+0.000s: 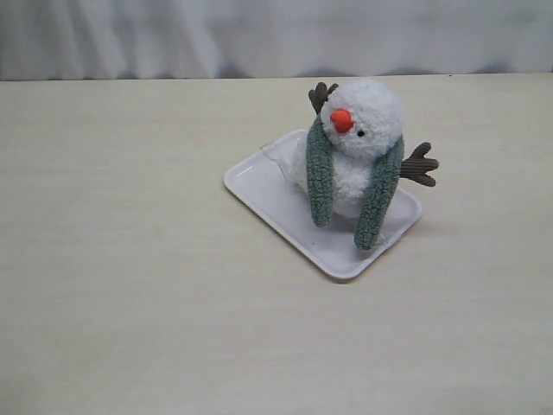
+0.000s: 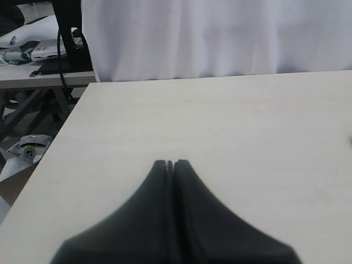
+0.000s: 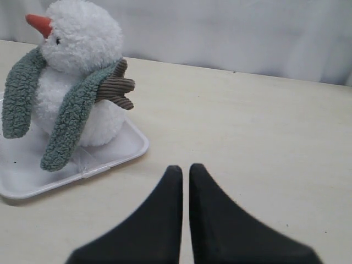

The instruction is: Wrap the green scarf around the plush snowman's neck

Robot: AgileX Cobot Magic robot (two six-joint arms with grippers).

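On the white tray, the plush snowman sits with the green scarf draped round its neck; your left pincer and right pincer are closed, empty.

Wide pale cream worktop of faintly grained wood, lit softly and evenly, with only faint shadows. Closed off along the far edge by a white pleated fabric curtain hanging in loose folds. Past the worktop's corner, in the left wrist view: a grey side table cluttered with small items, a black upright object standing on it, grey metal legs beneath, and white odds and ends on the floor.
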